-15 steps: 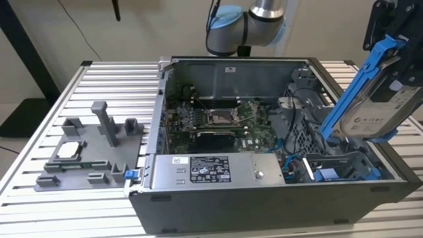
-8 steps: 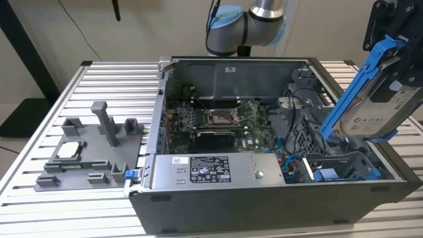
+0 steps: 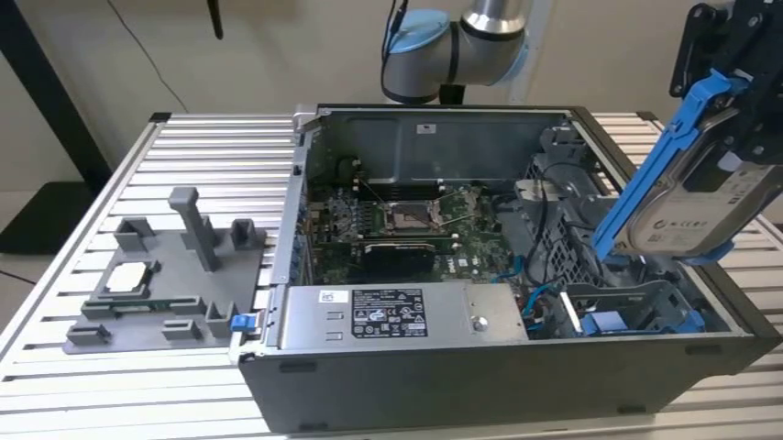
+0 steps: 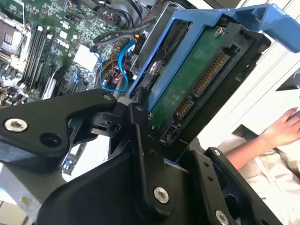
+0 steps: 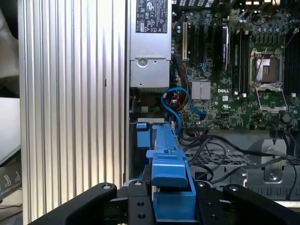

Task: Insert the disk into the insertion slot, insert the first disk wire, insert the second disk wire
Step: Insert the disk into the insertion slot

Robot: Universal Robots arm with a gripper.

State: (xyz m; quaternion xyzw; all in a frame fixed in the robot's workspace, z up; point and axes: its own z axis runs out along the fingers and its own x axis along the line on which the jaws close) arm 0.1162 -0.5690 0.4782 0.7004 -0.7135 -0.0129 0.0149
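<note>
Although the disk (image 3: 691, 215) was already in the gripper (image 3: 734, 128), none of the three steps appeared complete. At the exterior view's left, a grey fixture (image 3: 159, 284) sat on the slatted table (image 3: 61, 394), well apart from the work. At centre stood the open PC case (image 3: 490, 390), with the power-supply box (image 3: 391, 316) along its near wall and the motherboard (image 3: 404, 225) behind it. Toward the exterior view's right, the insertion slot (image 3: 636, 307), a grey bay edged with blue clips, appeared unoccupied. Above it, clear of its rim, the disk hung tilted in its blue carrier (image 3: 661, 147).

In the first wrist view, the black fingers (image 5: 136, 201) were closed on either side of the carrier, gripping it, so the disk projected beyond the fingertips toward the case. In the second wrist view, the disk's connector edge (image 4: 206, 77) was bare, and a blue cable (image 4: 115, 70) lay loose inside the case. Both wire insertions were therefore judged outstanding, as was seating the disk. A person's hand (image 4: 286, 124) was outside the case.
</note>
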